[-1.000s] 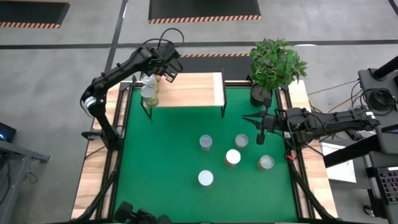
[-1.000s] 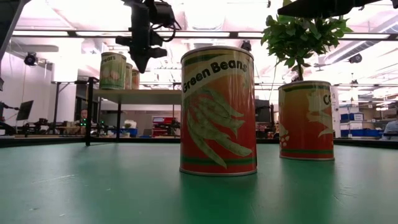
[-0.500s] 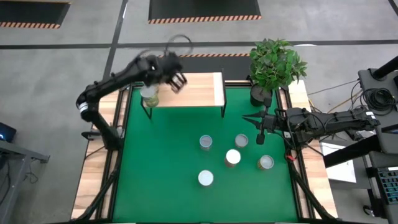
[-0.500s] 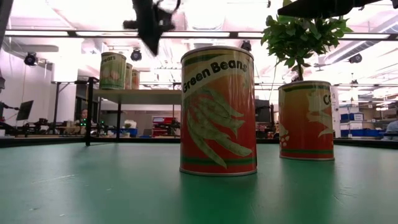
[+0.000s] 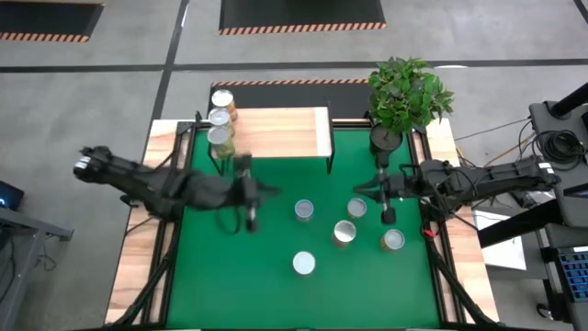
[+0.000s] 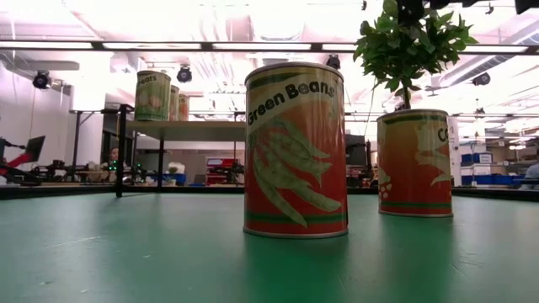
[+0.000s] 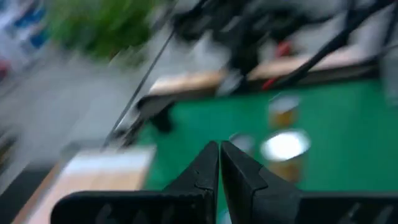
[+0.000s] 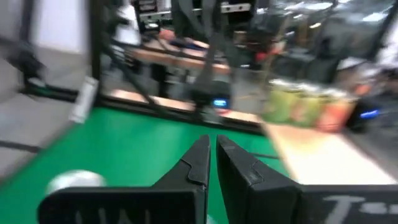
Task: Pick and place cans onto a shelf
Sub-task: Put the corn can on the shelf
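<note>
A second ago my left gripper [image 5: 248, 213] was up at the shelf [image 5: 276, 132] beside the cans; now my left arm reaches high across the green mat [image 5: 230, 276], with the gripper left of the loose cans, and its fingers are pressed together, as my left wrist view shows. Three cans [image 5: 220, 119] now stand in a row at the shelf's left end. My right gripper [image 5: 388, 198] has moved only a little; it is still over the mat's right side, near the plant [image 5: 408, 92], and its fingers are also nearly closed on nothing. Five cans [image 5: 304, 211] stay on the mat between my two grippers, where they were before. In the low view the nearest can [image 6: 295, 150] reads "Green Beans" with a drawing of beans. The can behind it [image 6: 413, 162] shows only "C" because the label turns away. A shelf can [image 6: 152, 95] has writing too small for me to read. My left wrist view is blurred, but I can see there at least three cans [image 7: 285, 144] on the green. In the low view neither gripper is visible to me.
</note>
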Motion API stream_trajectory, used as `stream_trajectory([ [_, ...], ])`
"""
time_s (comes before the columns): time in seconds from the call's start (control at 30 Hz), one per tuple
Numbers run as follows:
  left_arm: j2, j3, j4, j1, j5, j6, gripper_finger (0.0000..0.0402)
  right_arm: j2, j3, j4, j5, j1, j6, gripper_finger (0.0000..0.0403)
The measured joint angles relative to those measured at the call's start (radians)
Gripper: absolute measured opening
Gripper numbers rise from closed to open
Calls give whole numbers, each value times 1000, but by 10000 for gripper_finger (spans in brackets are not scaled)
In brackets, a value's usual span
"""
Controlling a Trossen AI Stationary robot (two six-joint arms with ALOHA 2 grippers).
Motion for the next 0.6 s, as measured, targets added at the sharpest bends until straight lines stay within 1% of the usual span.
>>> stream_trajectory([
  [0.07, -49, -102, 153, -60, 7, 46, 0, 40, 0, 34, -26, 18, 88, 18],
  [0.13, -94, -185, 263, -104, 3, 96, 0, 83, 7, 42, -28, 45, 167, 18],
  [0.2, -136, -247, 341, -131, 0, 138, 0, 135, 38, 1, -29, 72, 239, 18],
  [0.27, -177, -295, 382, -141, 1, 146, 0, 182, 83, -74, -20, 100, 305, 18],
  [0.33, -214, -322, 386, -141, 0, 146, 0, 233, 153, -192, 21, 132, 366, 18],
  [0.4, -255, -337, 385, -139, -19, 133, 0, 283, 232, -361, 73, 162, 440, 18],
  [0.47, -296, -342, 392, -140, -54, 131, 0, 335, 327, -563, 123, 183, 552, 18],
  [0.6, -373, -358, 384, -141, -79, 128, 0, 444, 502, -970, 155, 220, 770, 17],
])
